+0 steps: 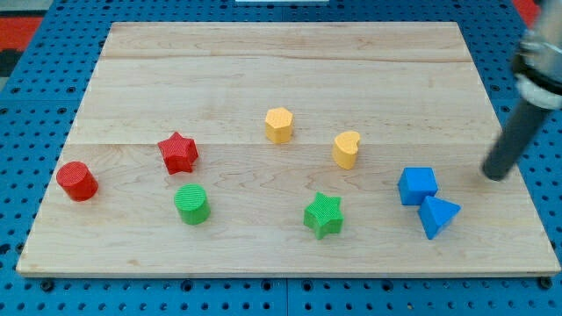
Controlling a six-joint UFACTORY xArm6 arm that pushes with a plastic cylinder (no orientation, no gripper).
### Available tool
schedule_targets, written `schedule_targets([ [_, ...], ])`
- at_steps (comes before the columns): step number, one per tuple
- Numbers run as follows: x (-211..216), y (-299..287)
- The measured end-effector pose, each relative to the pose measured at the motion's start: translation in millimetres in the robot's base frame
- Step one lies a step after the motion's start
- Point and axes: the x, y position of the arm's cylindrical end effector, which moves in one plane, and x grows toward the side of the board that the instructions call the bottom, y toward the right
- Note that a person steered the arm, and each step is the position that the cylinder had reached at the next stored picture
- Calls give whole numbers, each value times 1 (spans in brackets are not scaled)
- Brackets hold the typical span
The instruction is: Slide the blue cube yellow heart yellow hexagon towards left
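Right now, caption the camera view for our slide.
My tip waits right of the blue cube, yellow heart and yellow hexagon.

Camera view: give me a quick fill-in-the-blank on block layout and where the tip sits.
1. My tip sits to the view's ____ of the blue cube.
2. The blue triangular block touches the ____ cube.
3. The yellow heart lies to the view's right of the yellow ____.
4. The block nearest the view's left edge is the red ____.

Missing words: right; blue; hexagon; cylinder
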Motion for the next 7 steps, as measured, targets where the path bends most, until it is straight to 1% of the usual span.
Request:
schedule_targets([
  [1, 20, 3],
  [2, 13, -21],
  [4, 12, -103],
  [5, 12, -122],
  [6, 12, -115],
  [7, 1, -109],
])
